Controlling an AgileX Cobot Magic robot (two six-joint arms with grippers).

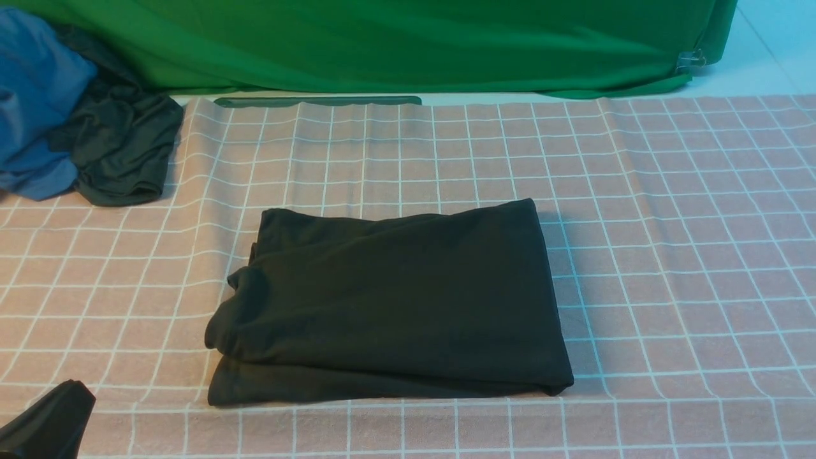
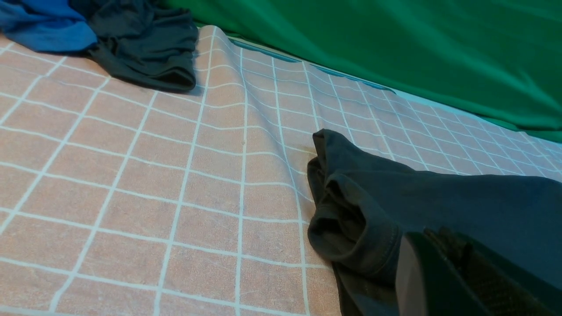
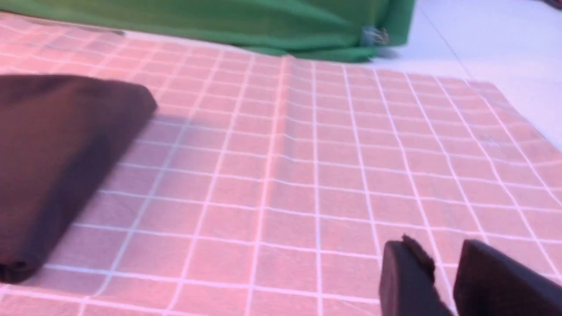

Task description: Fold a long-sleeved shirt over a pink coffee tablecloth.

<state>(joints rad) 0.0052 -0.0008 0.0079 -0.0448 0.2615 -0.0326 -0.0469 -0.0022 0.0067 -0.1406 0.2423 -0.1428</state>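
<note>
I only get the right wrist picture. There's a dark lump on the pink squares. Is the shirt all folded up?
Observer: Yes, the long-sleeved shirt lies as a folded rectangle on the pink coffee tablecloth.
Operator: Is anything else on the cloth?
Observer: A blue garment and a dark grey garment are heaped at the far left corner.
Operator: Where's the other claw?
Observer: The left gripper is shut, raised over the table at the near left, apart from the shirt.

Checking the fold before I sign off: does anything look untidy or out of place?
The shirt is folded but not square: its left end bunches into a rolled lump, and the layers splay unevenly there. Its right edge is neat. The tablecloth has a raised crease along its left part. A blue garment and a dark garment lie crumpled at far left.
</note>
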